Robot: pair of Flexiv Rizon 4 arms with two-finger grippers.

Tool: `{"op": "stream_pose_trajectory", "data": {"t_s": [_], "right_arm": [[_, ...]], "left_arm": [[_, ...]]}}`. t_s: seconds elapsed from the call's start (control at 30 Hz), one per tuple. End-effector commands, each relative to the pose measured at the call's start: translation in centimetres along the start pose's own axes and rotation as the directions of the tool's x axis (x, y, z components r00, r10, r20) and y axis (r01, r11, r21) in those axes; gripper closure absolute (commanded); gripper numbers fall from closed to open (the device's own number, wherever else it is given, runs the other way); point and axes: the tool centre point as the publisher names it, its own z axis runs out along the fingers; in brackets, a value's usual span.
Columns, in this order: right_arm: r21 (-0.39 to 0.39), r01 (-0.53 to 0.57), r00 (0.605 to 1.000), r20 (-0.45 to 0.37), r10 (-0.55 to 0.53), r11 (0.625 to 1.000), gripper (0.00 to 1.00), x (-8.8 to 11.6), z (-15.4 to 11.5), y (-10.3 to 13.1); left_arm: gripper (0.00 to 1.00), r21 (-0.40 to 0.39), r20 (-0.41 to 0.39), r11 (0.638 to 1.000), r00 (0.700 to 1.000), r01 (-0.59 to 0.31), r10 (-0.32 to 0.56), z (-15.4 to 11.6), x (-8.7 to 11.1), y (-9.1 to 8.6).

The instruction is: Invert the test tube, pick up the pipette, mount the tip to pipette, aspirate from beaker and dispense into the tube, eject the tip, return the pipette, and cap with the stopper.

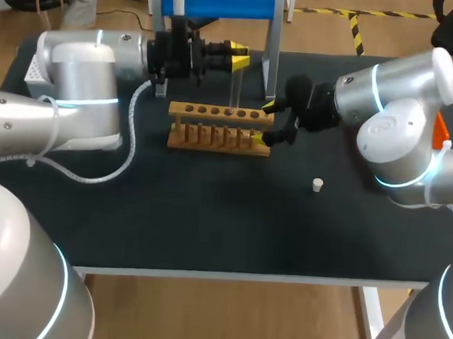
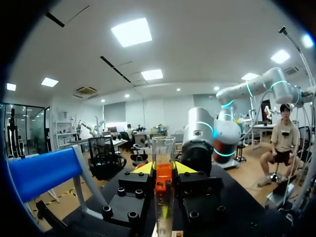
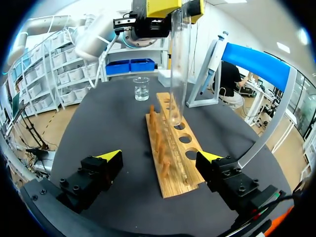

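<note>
A clear test tube (image 1: 235, 89) hangs upright over the wooden rack (image 1: 215, 111), open end up. My left gripper (image 1: 240, 53) is shut on its upper part. In the left wrist view the tube (image 2: 163, 148) stands between the yellow tips of that gripper (image 2: 164, 170). Seen from the right wrist, the tube (image 3: 178, 64) has its rounded end just above a hole of the rack (image 3: 173, 148). My right gripper (image 3: 159, 158) is open and straddles the rack's near end without touching it. The pipette (image 3: 212, 64) hangs on the blue stand (image 3: 256, 61). A small glass beaker (image 3: 141, 89) stands beyond the rack.
A white stopper (image 1: 316, 184) lies on the dark table (image 1: 207, 230), to the front right of the rack. The blue-topped stand (image 1: 221, 0) rises at the back behind the rack. A pale perforated box (image 1: 34, 69) sits at the back left.
</note>
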Motion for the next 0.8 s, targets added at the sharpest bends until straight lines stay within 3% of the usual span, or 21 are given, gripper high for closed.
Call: {"op": "stream_pose_trajectory", "data": {"t_s": [0.03, 0.8], "right_arm": [[0.001, 0.000, 1.000, -0.001, 0.000, 1.000, 0.00, 0.0, -0.1, 0.0], [0.001, 0.000, 1.000, -0.001, 0.000, 1.000, 0.00, 0.0, -0.1, 0.0]], "left_arm": [[1.00, 0.006, -0.010, 1.000, 1.000, 0.004, -0.004, -0.1, -0.4, 0.5], [1.00, 0.011, -0.015, 0.998, 0.998, 0.060, -0.060, -0.3, -1.5, 2.4]]}}
